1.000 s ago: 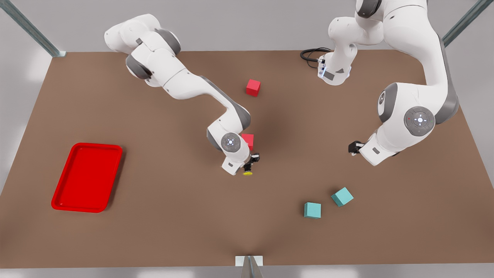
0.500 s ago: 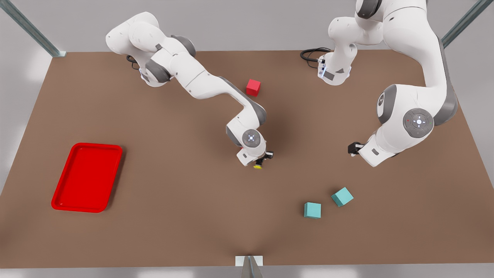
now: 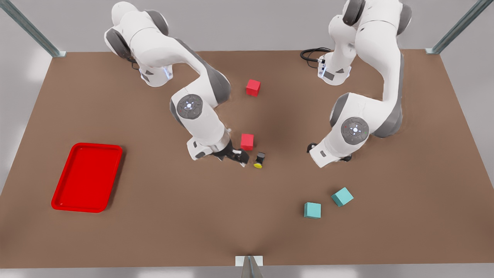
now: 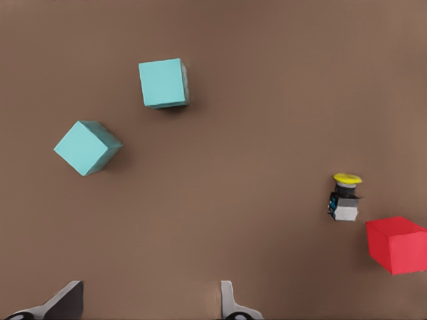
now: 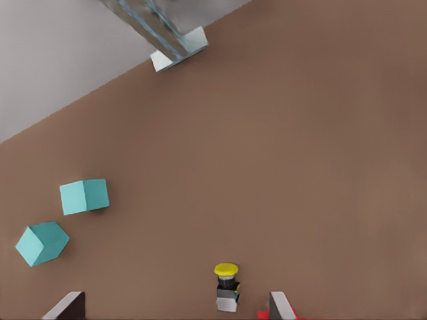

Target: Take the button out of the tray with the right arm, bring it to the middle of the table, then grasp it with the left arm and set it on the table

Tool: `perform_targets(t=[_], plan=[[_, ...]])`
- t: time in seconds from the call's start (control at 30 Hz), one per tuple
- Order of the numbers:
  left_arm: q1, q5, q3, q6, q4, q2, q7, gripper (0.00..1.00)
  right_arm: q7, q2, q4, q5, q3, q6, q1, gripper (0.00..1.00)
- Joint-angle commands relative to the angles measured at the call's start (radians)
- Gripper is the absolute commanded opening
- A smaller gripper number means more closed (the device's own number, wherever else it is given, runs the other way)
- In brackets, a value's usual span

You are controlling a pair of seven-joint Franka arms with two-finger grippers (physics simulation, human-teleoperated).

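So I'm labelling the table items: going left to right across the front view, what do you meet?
Tray → nearer red cube → farther red cube → button → first teal cube → second teal cube.

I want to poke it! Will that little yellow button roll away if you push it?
Probably. The button lies on its side on the table, and its round yellow cap could let it roll in a curve. Its boxy black base may stop it quickly. It looks tiny beside the red cube, so likely light.

Yellow-capped button, red tray, brown table.
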Motion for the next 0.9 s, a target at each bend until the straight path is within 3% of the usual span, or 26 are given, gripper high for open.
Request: perform_targets(t=[0.0, 0.1, 0.17, 0.23, 0.3, 0.47, 0.63, 0.87], plan=[[-0.083, -0.022, -0.001, 0.144, 0.073, 0.114, -0.572, 1.00, -0.727, -0.147, -0.147, -0.189, -0.010, -0.237, -0.107, 1.00], [-0.152, -0.020, -0.001, 0.328, 0.077, 0.241, -0.747, 1.00, -0.913, -0.325, -0.439, -0.197, -0.002, -0.036, -0.282, 1.00], [-0.180, -0.022, -0.001, 0.350, 0.075, 0.275, -0.748, 1.00, -0.945, -0.327, -0.427, -0.196, 0.000, -0.045, -0.317, 1.00], [-0.180, -0.074, -0.001, 0.435, 0.073, 0.300, -0.747, 1.00, -0.927, -0.327, -0.336, -0.186, -0.003, -0.217, -0.325, 1.00], [-0.183, -0.037, -0.001, 0.460, 0.037, 0.306, -0.701, 1.00, -0.939, -0.324, -0.295, -0.211, -0.003, -0.246, -0.362, 1.00], [-0.211, -0.028, -0.020, 0.492, -0.106, 0.263, -0.627, 1.00, -0.939, -0.324, -0.290, -0.192, -0.007, -0.252, -0.397, 1.00], [-0.202, -0.036, -0.084, 0.518, -0.114, 0.266, -0.524, 1.00, -0.939, -0.324, -0.288, -0.185, -0.007, -0.252, -0.460, 1.00], [-0.194, -0.036, -0.090, 0.521, -0.143, 0.281, -0.291, 1.00, -0.942, -0.319, -0.264, -0.196, -0.005, -0.246, -0.467, 1.00]])
